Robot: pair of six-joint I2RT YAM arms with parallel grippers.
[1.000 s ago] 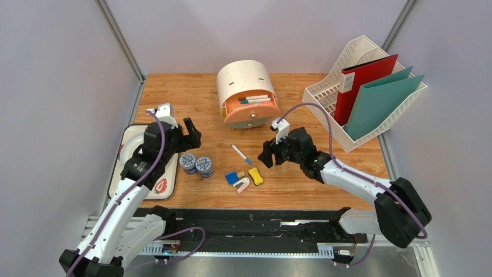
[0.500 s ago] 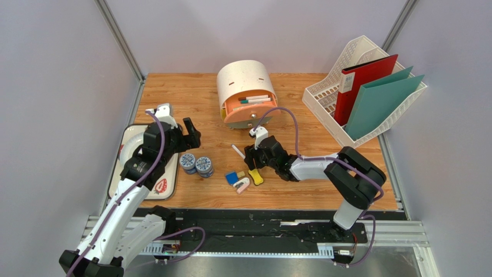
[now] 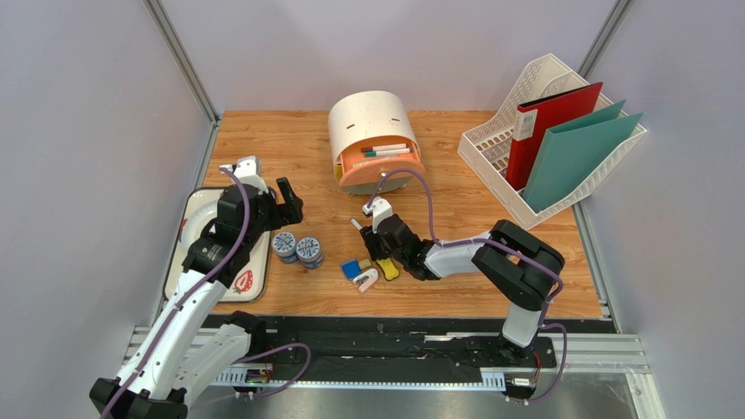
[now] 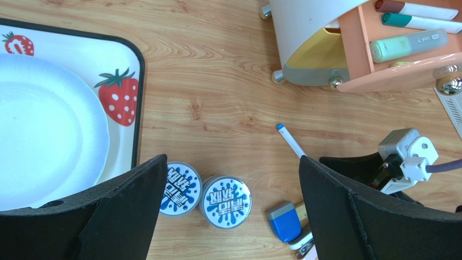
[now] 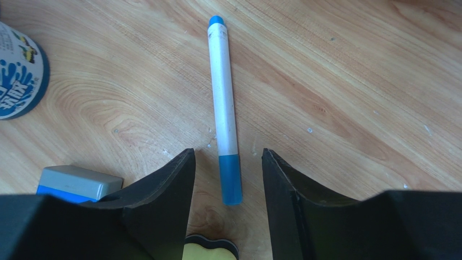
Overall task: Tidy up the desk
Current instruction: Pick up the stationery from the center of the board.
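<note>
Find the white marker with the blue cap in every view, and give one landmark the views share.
Top external: the white marker lies near picture centre, only its upper end showing.
Left wrist: white marker right of centre, slanting.
Right wrist: white marker mid-picture, running top to bottom.
Shared landmark: the blue block lying near the marker.

3 pale lilac-grey wall panels (image 3: pixel 393 44) enclose the scene, joined at the back corners by 2 slanting metal posts (image 3: pixel 179 57); light falls soft and even.
</note>
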